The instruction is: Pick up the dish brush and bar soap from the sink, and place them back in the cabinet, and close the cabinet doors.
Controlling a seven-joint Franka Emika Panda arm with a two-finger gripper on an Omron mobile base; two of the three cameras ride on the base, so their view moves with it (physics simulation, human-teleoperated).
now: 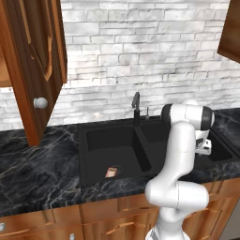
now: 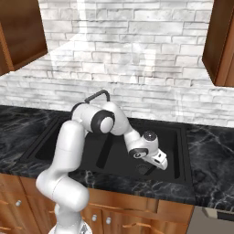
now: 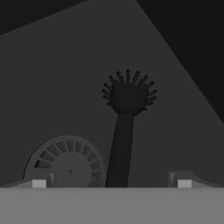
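The black dish brush lies on the floor of the sink's right basin, bristled head away from the hand, thin handle running back between the fingertips. My gripper hangs open just above it, one tip on each side of the handle, and is low inside the right basin. The pinkish bar soap rests near the drain of the left basin of the black sink. A reddish-brown cabinet door with a round silver knob stands swung open at the upper left.
The dark faucet rises behind the divider between the basins. A round drain lies just left of the brush handle. Black marble counter flanks the sink. Another wooden cabinet hangs at the upper right.
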